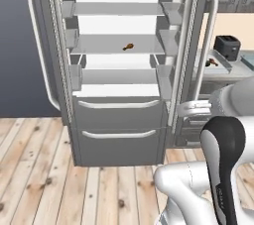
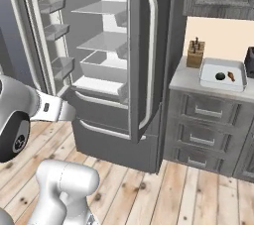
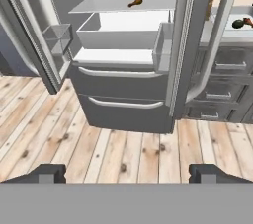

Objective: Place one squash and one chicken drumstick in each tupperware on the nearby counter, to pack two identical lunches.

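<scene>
An orange-brown chicken drumstick (image 1: 128, 46) (image 3: 135, 2) lies alone on a middle shelf of the open fridge (image 1: 119, 85). On the counter (image 2: 183, 78) to the fridge's right stands the white tupperware (image 2: 221, 86) (image 1: 221, 68) (image 3: 232, 31). It holds a dark green squash (image 2: 220, 76) (image 3: 237, 23) and a second drumstick (image 2: 231, 76) (image 3: 247, 20) (image 1: 213, 62). My gripper (image 3: 127, 173) is open and holds nothing. It hangs well back from the fridge over the wooden floor and faces the shelves and drawers.
Both fridge doors (image 2: 144, 55) stand wide open, and the right one lies between the shelves and the counter. A knife block (image 2: 195, 53) and a black toaster (image 1: 227, 46) stand on the counter. Two fridge drawers (image 3: 123, 94) are shut. Plank floor lies in front.
</scene>
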Controlling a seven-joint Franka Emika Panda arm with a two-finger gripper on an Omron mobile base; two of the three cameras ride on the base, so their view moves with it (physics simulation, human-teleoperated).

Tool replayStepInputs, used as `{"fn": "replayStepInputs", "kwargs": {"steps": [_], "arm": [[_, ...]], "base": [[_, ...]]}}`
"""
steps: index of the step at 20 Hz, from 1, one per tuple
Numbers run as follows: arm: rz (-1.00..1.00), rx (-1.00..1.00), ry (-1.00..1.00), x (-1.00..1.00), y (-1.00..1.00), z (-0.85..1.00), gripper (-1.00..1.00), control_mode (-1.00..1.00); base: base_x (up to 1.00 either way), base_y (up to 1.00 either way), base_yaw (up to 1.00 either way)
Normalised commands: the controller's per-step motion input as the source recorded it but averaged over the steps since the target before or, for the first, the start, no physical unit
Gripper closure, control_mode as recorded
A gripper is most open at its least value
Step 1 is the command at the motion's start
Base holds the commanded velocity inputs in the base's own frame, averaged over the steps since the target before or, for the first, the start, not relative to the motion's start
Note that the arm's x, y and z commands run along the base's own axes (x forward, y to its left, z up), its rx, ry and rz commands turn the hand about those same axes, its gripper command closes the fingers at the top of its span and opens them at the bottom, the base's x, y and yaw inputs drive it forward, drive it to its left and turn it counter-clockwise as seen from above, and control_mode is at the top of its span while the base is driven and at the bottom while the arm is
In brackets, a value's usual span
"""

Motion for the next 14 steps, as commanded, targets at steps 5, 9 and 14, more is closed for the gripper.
{"fn": "replayStepInputs", "kwargs": {"steps": [5, 9, 14], "arm": [[0.00, 0.00, 0.00, 0.00, 0.00, 0.00, -1.00, 1.00], [0.00, 0.00, 0.00, 0.00, 0.00, 0.00, -1.00, 1.00], [0.00, 0.00, 0.00, 0.00, 0.00, 0.00, -1.00, 1.00]], "base": [[0.14, 0.41, -0.06], [0.31, 0.37, -0.15], [0.67, 0.80, -0.02]]}}
